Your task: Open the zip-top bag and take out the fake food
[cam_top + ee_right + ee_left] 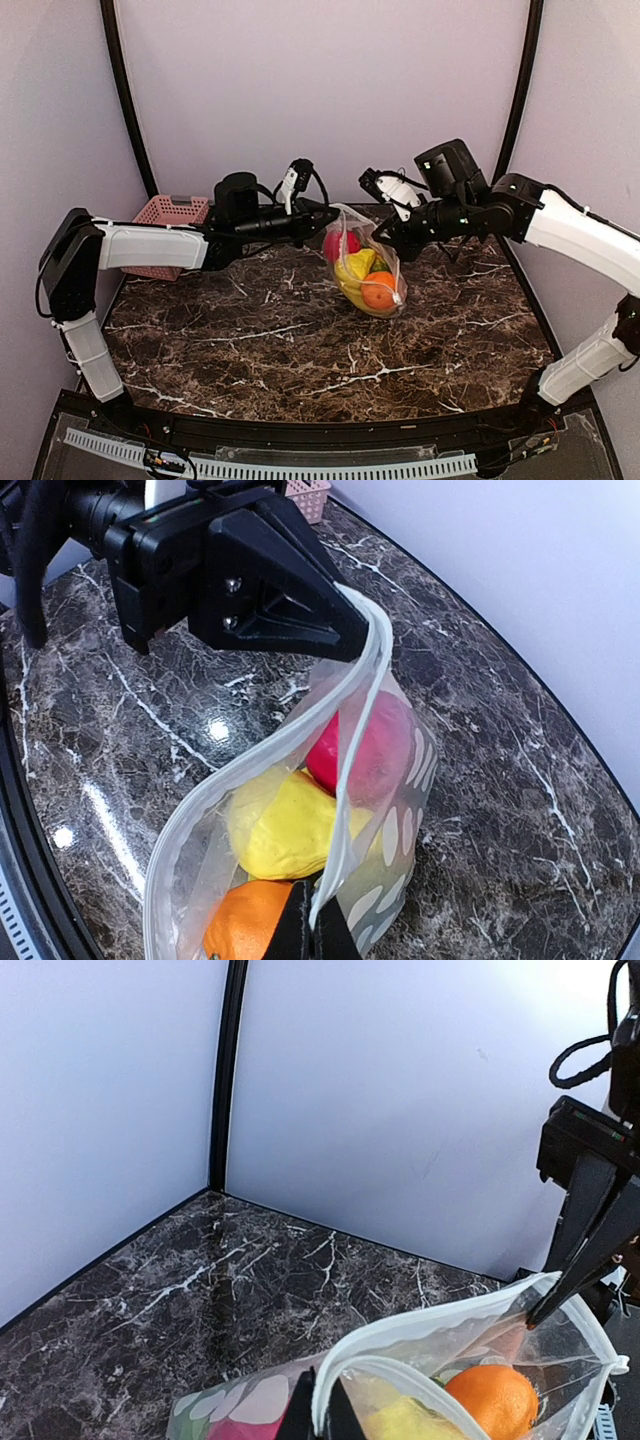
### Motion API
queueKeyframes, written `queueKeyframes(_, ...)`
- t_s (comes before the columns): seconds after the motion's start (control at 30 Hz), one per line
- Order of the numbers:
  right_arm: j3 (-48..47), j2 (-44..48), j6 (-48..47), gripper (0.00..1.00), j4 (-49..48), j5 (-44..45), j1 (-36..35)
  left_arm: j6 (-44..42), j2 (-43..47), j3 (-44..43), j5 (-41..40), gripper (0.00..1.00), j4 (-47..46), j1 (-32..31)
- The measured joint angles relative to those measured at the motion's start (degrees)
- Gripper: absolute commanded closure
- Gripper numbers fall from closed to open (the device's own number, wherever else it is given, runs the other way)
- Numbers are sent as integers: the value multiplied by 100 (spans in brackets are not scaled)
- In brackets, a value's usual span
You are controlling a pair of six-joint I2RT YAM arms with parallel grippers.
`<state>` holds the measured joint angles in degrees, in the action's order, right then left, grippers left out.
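The zip-top bag (372,270) hangs between my two grippers over the middle of the marble table, its mouth pulled open. Inside lies the fake food: a magenta ball (365,742), a yellow piece (285,825) and an orange ball (240,935). A green bit barely shows in the top view. My left gripper (322,1402) is shut on one lip of the bag's rim (440,1332). My right gripper (315,920) is shut on the opposite lip (345,780). In the top view the left gripper (330,215) and the right gripper (386,236) sit close together above the bag.
A pink slotted basket (170,213) stands at the back left, behind my left arm. Pale walls with black corner posts (125,95) close in the table on three sides. A black rail (300,455) runs along the near edge.
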<state>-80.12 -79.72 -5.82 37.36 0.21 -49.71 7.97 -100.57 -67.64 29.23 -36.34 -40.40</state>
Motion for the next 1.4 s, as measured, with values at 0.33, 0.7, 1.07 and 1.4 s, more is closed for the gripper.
queueKeyframes(0.33, 444, -433, 407, 100, -428, -341, 138, 350, -813, 138, -42, 95, -243, 61)
queueKeyframes(0.7, 710, -828, 1010, 100, -1447, -1416, 138, 525, 1473, 1978, -1408, 50, 426, 243)
queueKeyframes(1.07, 1062, -1290, 1480, 100, -2151, -2092, 107, 92, 3217, 3510, -1856, 43, 492, -481)
queueKeyframes(1.4, 1250, -1499, 1751, 100, -2518, -2321, 0, -901, 1921, 3515, -2039, 40, 380, -1360)
